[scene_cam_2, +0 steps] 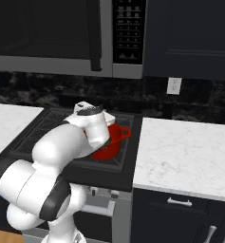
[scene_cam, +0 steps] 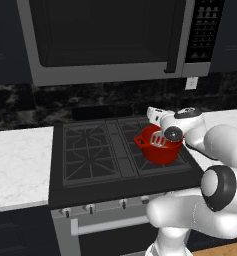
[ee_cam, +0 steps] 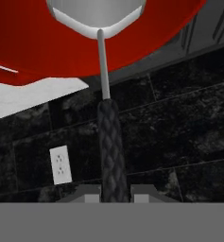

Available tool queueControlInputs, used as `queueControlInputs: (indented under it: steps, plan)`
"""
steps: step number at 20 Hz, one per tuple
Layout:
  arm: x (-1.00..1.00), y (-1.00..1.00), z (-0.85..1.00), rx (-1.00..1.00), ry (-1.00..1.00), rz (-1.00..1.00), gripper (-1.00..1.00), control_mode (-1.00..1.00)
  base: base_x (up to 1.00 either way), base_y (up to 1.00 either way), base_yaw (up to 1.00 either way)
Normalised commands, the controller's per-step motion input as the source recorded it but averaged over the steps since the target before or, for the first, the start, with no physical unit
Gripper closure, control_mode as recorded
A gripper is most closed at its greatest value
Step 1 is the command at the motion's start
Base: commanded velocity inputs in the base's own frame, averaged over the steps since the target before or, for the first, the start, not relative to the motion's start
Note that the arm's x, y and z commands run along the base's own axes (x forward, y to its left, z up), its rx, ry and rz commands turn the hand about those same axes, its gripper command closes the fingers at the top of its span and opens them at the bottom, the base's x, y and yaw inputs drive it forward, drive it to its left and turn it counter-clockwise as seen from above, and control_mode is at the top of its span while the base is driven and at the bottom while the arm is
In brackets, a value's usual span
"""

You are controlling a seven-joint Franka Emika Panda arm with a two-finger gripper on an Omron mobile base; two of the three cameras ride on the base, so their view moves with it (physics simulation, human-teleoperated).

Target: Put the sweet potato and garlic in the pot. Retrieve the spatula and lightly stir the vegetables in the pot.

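The spatula [ee_cam: 106, 127] is clamped between the two fingers of the gripper [ee_cam: 112, 194], which close together on the lower end of its dark, cross-hatched handle. From the fingers, the handle runs straight ahead into a thin grey shaft, and the shaft ends in the light-grey head [ee_cam: 95, 16], which lies at the far end from the fingers, against the red wall of the pot [ee_cam: 47, 52]. In the left base view, the slotted head of the spatula [scene_cam: 158, 140] sits at the pot's rim, just beside the gripper [scene_cam: 171, 134]. The pot [scene_cam: 160, 148] stands on the right-hand side of the black stove [scene_cam: 90, 150], directly below the hand. Beyond the fingers, past the pot, a dark stone backsplash [ee_cam: 179, 132] carries a white wall outlet [ee_cam: 60, 165]. The pot's contents cannot be made out.
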Motion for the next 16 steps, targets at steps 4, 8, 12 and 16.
queueControlInputs:
  steps: [4, 8, 12, 16]
  plan:
    - [0.3, -0.09, -0.34, -0.03, -0.14, 0.01, 1.0, -1.0, 0.0, 0.0, 0.0]
    - [0.09, 0.0, 0.0, -0.09, -0.16, 0.0, 1.0, -1.0, 0.0, 0.0, 0.0]
    - [-0.52, 0.03, 0.0, -0.01, -0.07, 0.0, 1.0, -1.0, 0.0, 0.0, 0.0]
    - [-0.46, 0.07, -0.07, 0.01, 0.01, 0.0, 1.0, -1.0, 0.0, 0.0, 0.0]
